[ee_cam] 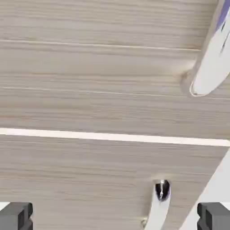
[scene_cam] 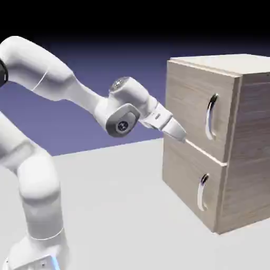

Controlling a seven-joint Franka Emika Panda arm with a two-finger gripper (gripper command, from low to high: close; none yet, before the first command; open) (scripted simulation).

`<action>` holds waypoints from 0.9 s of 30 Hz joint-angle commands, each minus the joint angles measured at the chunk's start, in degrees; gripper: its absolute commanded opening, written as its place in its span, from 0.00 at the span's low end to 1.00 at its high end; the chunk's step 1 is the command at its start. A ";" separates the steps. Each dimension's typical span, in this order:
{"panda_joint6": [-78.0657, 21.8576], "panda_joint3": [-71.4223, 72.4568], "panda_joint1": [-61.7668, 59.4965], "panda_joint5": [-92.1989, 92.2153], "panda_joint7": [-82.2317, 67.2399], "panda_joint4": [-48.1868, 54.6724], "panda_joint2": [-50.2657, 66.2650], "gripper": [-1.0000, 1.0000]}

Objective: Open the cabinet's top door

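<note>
On the table (scene_cam: 116,200), open jaws neared the cabinet (scene_cam: 248,158) low, risking grabbing the lower handle (scene_cam: 202,192), not the top door (scene_cam: 198,111).

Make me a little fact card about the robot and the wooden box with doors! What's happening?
Robot: white arm reaching toward the cabinet
Gripper: open, holding nothing, tips near the seam between the two panels
Cabinet: boxy, light wood-grain, on the pale table
Top door: closed, long curved silver handle untouched
Lower panel: closed, shorter silver handle
Hand view: wood fills it, both handles show, grey fingertips at bottom
</note>
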 commanded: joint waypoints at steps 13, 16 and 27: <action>-4.13 -13.16 11.71 -32.40 21.94 3.01 -6.43 1.00; -5.08 -16.20 14.41 -39.87 27.00 3.70 -7.92 1.00; -8.58 -27.33 24.31 -67.28 45.56 6.25 -13.36 1.00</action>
